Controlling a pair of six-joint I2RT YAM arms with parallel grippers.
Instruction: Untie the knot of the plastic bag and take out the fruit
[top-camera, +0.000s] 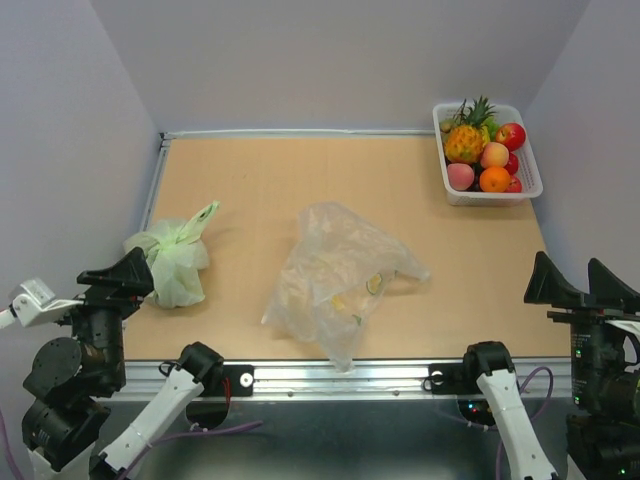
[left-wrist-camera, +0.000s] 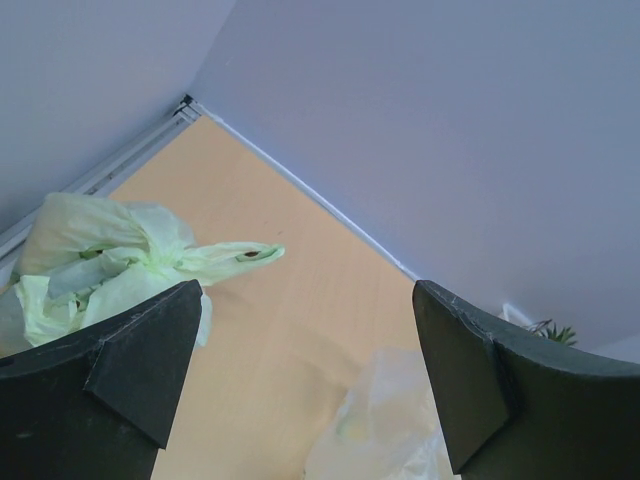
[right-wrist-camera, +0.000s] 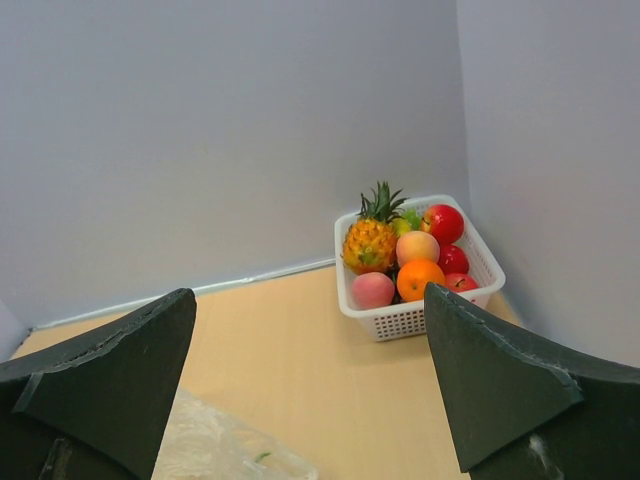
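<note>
The clear plastic bag (top-camera: 335, 280) lies slumped and crumpled at the table's middle. Faint yellow-green shapes show through its film, and I can make out no knot on it. It also shows low in the left wrist view (left-wrist-camera: 390, 430) and the right wrist view (right-wrist-camera: 215, 445). The fruit sits in a white basket (top-camera: 490, 198) at the back right: a pineapple (top-camera: 464, 140), peaches (top-camera: 460, 176), an orange (top-camera: 494, 180) and a red fruit (top-camera: 511, 136). My left gripper (top-camera: 115, 278) is open and empty at the near left. My right gripper (top-camera: 578, 285) is open and empty at the near right.
A pale green tied bag (top-camera: 172, 260) sits at the left, just beyond my left gripper (left-wrist-camera: 305, 380), its pointed tie aimed at the back wall. The basket (right-wrist-camera: 400, 320) stands in the back right corner against the walls. A metal rail runs along the near edge.
</note>
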